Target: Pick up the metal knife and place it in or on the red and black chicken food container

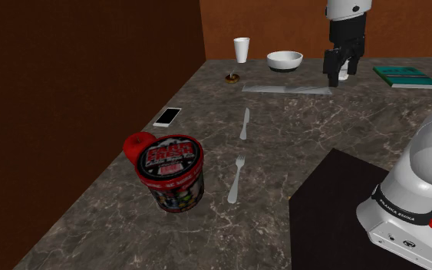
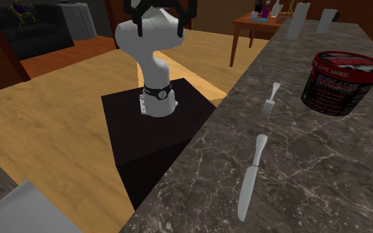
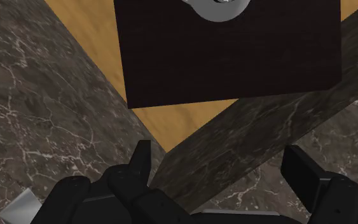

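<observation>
Nearest, the red and black container stands on the marble counter, and a fork lies beside it. Behind the fork, the knife lies flat. At the far end the gripper hangs near a white bowl, its fingers spread and empty, well apart from the knife.

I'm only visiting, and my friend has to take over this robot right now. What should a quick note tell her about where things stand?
Gripper: open and empty, up in the air near the white bowl.
Knife: lying flat on the dark veined counter, not gripped, in line with the fork.
Red and black container: standing at the shoulder view's left of the fork.
Done: nothing yet.
Left: reach the knife, grasp it, lift it and set it on the container.
</observation>
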Robot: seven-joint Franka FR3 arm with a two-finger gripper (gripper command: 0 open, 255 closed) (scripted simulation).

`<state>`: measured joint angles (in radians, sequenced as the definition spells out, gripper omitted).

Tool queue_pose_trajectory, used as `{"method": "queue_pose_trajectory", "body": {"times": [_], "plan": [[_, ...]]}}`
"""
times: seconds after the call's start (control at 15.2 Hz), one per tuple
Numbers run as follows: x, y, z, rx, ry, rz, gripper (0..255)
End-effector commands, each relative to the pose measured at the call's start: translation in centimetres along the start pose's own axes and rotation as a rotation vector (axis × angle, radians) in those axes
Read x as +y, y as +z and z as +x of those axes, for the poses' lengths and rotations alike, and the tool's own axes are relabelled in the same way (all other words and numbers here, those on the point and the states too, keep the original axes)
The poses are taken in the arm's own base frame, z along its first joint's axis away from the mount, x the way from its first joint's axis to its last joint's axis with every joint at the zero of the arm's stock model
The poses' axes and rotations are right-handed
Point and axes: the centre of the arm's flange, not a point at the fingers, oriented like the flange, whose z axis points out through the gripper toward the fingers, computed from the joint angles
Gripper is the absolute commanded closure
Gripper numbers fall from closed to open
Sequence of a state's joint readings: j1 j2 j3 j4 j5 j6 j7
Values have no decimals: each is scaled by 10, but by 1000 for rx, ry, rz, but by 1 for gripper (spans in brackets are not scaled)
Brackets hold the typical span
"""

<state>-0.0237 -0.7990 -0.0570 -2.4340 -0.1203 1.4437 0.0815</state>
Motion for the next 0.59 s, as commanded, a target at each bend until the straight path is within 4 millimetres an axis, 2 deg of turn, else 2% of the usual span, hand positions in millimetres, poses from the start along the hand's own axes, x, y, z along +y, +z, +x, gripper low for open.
{"method": "queue_pose_trajectory", "body": {"times": [0.0, 0.53], "plan": [[0, 0, 0, 0, 0, 0, 0], [-63, 41, 62, 60, 239, 26, 0]]}}
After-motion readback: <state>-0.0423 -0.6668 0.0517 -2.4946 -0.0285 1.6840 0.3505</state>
